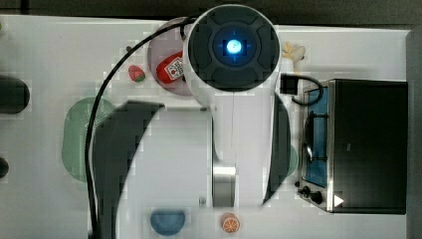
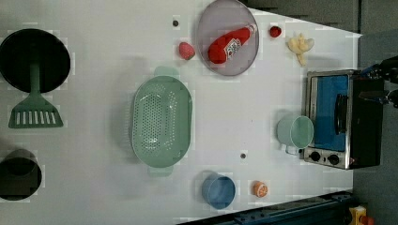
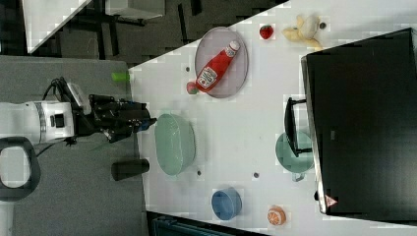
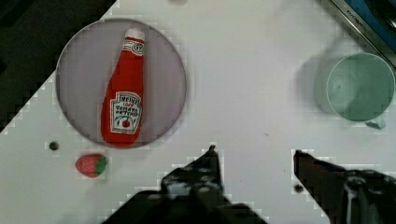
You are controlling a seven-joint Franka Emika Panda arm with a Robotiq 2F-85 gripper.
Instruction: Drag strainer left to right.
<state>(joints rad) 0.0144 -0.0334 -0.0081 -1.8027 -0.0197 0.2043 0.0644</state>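
Note:
The strainer [image 2: 162, 122] is a pale green oval colander with a holed basin. It lies on the white table [image 2: 94, 187], left of centre in the left view. In the top view the strainer [image 1: 77, 139] shows at the left, partly behind the arm's shadow and cable. In the right view the strainer [image 3: 174, 143] sits just right of my gripper [image 3: 146, 120], which hangs high above the table, apart from it. The wrist view shows my gripper [image 4: 257, 158] open, with only bare table between its black fingers [image 4: 210, 165].
A grey plate [image 2: 248, 61] holds a ketchup bottle [image 2: 230, 42], with a strawberry [image 2: 186, 50] beside it. A mint cup [image 2: 295, 132] stands by the toaster oven [image 2: 338, 119]. Blue bowl [image 2: 218, 191] and orange [image 2: 259, 189] sit near one edge. Spatula [image 2: 35, 112] and black pan [image 2: 35, 58] lie at the left view's left.

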